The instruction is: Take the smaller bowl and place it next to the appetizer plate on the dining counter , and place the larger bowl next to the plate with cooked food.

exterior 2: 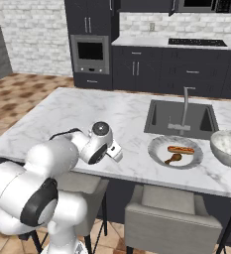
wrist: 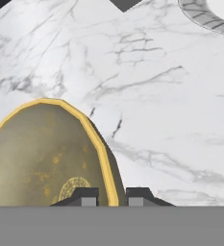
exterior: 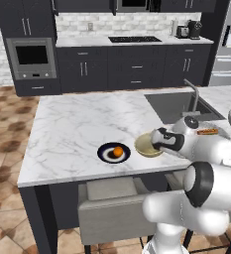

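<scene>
While the white arm reaches low over the dining counter (exterior: 72,124), the scene can be read from left to right in the left base view. Farthest left on the marble top, the appetizer plate (exterior: 107,155) is seen, with a small orange morsel on it. Just beside it on the right, apart from it, the smaller bowl (exterior: 145,145) is found, near the counter's front edge. Its rim is pinched by the gripper (wrist: 111,196), whose jaws are drawn tight, one finger inside the golden wall and one outside, as shown in the hand view. Further right, the plate with cooked food (exterior 2: 159,149) is seen before the sink (exterior 2: 179,119). Farthest right, the larger bowl (exterior 2: 228,146) is placed upright.
</scene>
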Robot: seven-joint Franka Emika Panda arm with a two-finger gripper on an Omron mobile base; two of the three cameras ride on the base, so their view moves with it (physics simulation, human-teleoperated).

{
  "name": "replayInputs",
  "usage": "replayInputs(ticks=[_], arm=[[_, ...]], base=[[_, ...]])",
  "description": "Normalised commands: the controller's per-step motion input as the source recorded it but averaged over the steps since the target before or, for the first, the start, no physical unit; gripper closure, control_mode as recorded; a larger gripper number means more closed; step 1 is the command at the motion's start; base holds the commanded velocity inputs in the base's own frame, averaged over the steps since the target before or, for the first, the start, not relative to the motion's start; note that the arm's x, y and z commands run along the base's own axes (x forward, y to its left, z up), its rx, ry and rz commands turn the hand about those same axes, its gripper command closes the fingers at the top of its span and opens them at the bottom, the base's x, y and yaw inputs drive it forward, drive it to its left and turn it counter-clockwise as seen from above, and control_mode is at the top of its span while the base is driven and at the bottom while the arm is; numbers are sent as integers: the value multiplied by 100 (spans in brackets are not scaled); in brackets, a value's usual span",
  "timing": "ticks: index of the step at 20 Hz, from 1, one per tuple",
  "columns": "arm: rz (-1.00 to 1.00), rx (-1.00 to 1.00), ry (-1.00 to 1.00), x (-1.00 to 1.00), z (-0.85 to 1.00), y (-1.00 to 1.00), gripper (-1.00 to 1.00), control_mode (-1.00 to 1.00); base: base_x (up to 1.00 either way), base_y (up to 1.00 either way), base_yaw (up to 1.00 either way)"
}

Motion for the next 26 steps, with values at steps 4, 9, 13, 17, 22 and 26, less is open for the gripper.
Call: replayInputs(ticks=[4, 9, 13, 17, 22, 26], arm=[[0, 0, 0, 40, -25, 0, 100, -100], [0, 0, 0, 39, -26, 2, 100, -100], [0, 0, 0, 38, -30, 3, 100, -100], [0, 0, 0, 32, -42, 0, 100, -100], [0, 0, 0, 22, -31, 0, 100, -100], [0, 0, -1, -30, 67, -19, -100, -100]], base=[[0, 0, 0], [0, 0, 0], [0, 0, 0], [0, 0, 0], [0, 0, 0], [0, 0, 0]])
